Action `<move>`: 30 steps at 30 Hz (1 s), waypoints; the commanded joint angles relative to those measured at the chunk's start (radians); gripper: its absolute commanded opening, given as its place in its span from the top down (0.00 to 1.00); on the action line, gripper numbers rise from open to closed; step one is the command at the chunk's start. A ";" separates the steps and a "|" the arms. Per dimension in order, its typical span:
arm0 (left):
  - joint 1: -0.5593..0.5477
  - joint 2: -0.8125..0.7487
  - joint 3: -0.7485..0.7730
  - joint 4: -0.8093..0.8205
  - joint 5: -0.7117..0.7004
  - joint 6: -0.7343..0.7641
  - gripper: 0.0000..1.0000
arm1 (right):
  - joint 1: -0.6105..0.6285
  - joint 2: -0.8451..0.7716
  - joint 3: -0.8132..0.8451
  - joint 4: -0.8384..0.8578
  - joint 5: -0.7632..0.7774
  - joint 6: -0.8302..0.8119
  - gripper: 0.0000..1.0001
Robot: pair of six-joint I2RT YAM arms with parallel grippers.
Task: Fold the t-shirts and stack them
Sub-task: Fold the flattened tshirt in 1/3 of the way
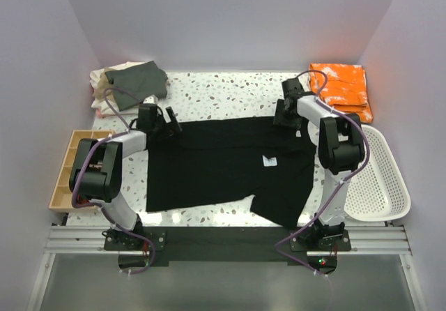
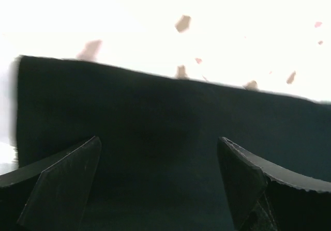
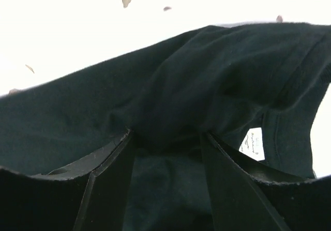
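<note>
A plain black t-shirt (image 1: 223,164) lies spread flat on the speckled table, with a small white label (image 1: 270,160) on its right half. My left gripper (image 1: 169,124) is at the shirt's far left corner. Its jaws stand wide apart over the black cloth (image 2: 155,112), holding nothing. My right gripper (image 1: 284,119) is at the shirt's far right edge. Its jaws are partly apart astride a raised bunch of black cloth (image 3: 170,86), with the label (image 3: 253,144) just to the right. Folded shirts are stacked at back left: grey-green (image 1: 139,81) on top, cream and tan (image 1: 103,91) beneath.
Folded orange cloth (image 1: 341,89) lies at back right. A white perforated basket (image 1: 380,182) stands at the right edge. A wooden compartment tray (image 1: 66,168) stands at the left edge. White walls close in the back and sides.
</note>
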 commanded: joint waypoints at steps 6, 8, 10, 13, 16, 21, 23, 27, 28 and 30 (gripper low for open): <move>0.065 0.044 0.101 -0.171 -0.215 0.080 0.00 | 0.032 -0.107 -0.143 0.099 -0.193 -0.039 0.38; 0.068 0.028 0.101 -0.182 -0.264 0.094 0.00 | 0.030 -0.162 -0.139 0.130 -0.197 -0.045 0.35; 0.072 0.019 0.104 -0.185 -0.261 0.108 0.00 | 0.027 -0.197 -0.130 0.159 -0.165 -0.045 0.33; 0.072 0.002 0.102 -0.182 -0.247 0.095 0.00 | 0.018 -0.254 -0.113 0.159 -0.053 -0.038 0.32; 0.072 -0.016 0.096 -0.178 -0.237 0.095 0.00 | -0.006 -0.294 -0.105 0.125 0.029 -0.018 0.32; 0.072 -0.030 0.085 -0.162 -0.214 0.095 0.00 | -0.081 -0.288 -0.148 0.150 0.011 0.002 0.37; 0.072 -0.033 0.079 -0.159 -0.211 0.098 0.00 | -0.102 -0.279 -0.180 0.191 -0.047 0.010 0.40; 0.072 -0.033 0.071 -0.148 -0.205 0.100 0.00 | -0.169 -0.253 -0.252 0.321 -0.195 0.030 0.43; 0.071 -0.031 0.070 -0.141 -0.197 0.102 0.00 | -0.169 -0.248 -0.270 0.346 -0.229 0.036 0.44; 0.072 -0.030 0.070 -0.138 -0.191 0.102 0.00 | -0.218 -0.236 -0.286 0.413 -0.298 0.047 0.44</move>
